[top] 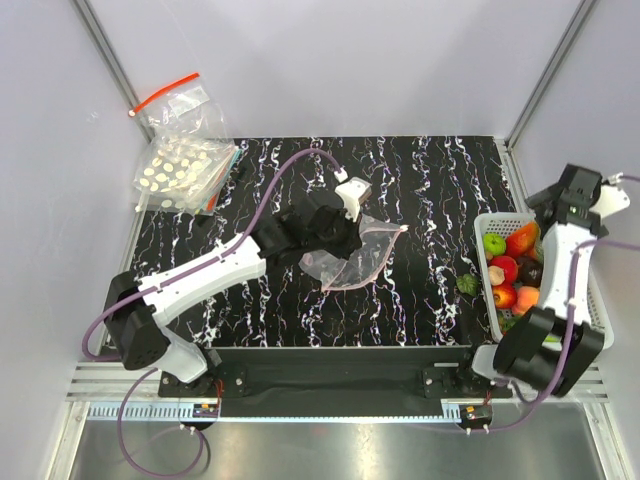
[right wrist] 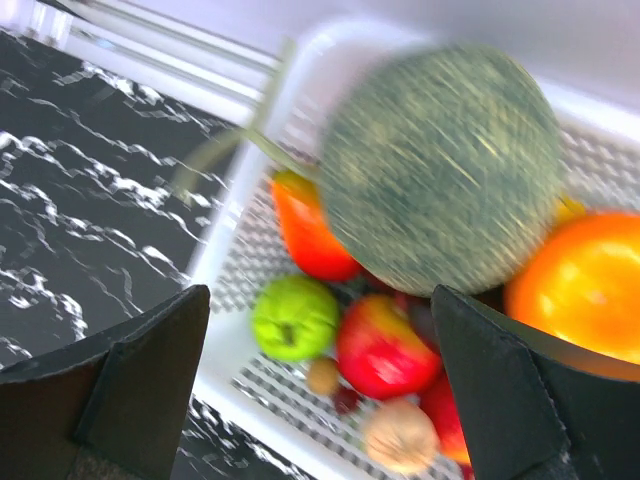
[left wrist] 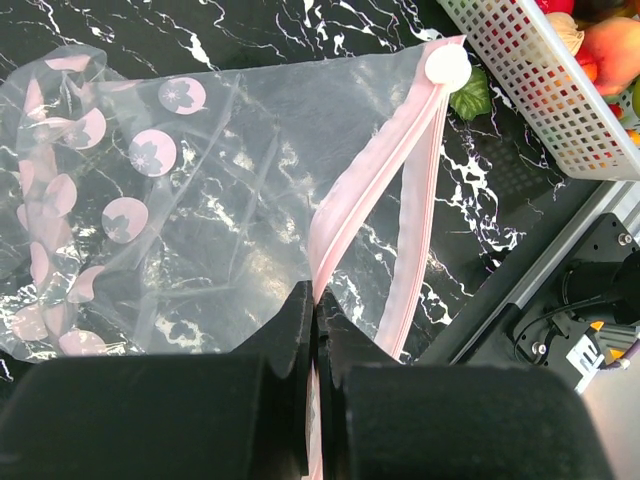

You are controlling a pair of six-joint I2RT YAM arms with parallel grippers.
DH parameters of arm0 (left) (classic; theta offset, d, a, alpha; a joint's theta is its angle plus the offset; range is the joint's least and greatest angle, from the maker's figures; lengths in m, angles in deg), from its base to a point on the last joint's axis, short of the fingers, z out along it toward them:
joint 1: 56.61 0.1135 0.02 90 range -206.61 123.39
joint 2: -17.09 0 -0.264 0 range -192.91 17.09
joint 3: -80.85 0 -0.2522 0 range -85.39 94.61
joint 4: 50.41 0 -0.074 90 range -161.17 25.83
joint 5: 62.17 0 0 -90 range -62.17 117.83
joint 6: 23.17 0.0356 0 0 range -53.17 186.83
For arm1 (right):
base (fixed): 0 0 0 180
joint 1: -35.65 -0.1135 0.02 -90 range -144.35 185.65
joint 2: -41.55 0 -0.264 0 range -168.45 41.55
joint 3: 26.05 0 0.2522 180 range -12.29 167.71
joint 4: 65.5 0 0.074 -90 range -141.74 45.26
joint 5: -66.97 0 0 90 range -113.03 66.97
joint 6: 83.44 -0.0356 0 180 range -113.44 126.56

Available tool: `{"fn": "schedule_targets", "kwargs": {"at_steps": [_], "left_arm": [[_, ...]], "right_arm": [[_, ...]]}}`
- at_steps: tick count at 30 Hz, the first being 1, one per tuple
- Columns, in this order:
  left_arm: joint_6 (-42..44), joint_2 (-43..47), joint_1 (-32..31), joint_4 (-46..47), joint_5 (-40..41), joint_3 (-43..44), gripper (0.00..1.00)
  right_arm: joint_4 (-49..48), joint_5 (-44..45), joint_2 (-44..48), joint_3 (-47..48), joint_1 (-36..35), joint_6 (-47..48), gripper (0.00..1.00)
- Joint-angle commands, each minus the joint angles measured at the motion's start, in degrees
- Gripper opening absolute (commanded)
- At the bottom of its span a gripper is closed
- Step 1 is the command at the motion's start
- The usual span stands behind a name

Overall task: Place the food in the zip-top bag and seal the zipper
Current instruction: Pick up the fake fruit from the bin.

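Two pincers: left pincer [left wrist: 316, 312] over the middle of the surface [top: 420, 180], right pincer [right wrist: 320, 305] over the basket [top: 500, 216].
Left pincer: jaws pressed together, pinching the zipper [left wrist: 345, 215].
Zipper: pink strip running from the jaws up to a round white tab [left wrist: 447, 65]; its two halves stand apart between them.
Bag [left wrist: 230, 170]: clear and crinkled, held up mid-surface by its zipper edge in the left pincer, with pink round prints at its closed end.
Right pincer: fingers spread wide, nothing gripped.
Ball [right wrist: 440, 170]: grey-green, stalked and blurred, beyond the fingers above the basket; contact cannot be told.
Basket: white mesh at the right edge, holding round fruits.
Orange-red piece [right wrist: 310, 235]: inside the basket.
Green lump [top: 467, 284]: on the surface just beside the basket's left wall, apart from the bag.
Spare bags [top: 185, 170]: far-left corner.
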Motion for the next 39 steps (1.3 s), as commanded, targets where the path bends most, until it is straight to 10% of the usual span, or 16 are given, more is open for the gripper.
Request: {"fn": "schedule_targets", "kwargs": {"at_steps": [1, 28, 32, 37, 39], "left_arm": [[1.38, -0.42, -0.28, 1.18, 0.4, 3.66, 0.0], [2.0, -6.66, -0.36, -1.54, 4.0, 8.94, 0.0], [1.91, -6.83, -0.28, -1.98, 4.88, 8.94, 0.0], [1.65, -7.19, -0.28, -2.51, 5.32, 9.2, 0.0], [1.65, -7.19, -0.28, -2.69, 5.5, 9.29, 0.0]], "right_arm": [[0.97, 3.11, -5.78, 8.01, -0.92, 0.91, 1.0], [1.5, 5.13, -29.17, 25.07, -7.78, 27.18, 0.97], [2.81, 5.47, -33.39, 29.55, -7.78, 27.71, 0.77], [5.89, 6.87, -36.39, 33.08, -7.78, 27.36, 0.06], [5.72, 8.01, -34.38, 32.21, -7.78, 26.66, 0.0]]}}
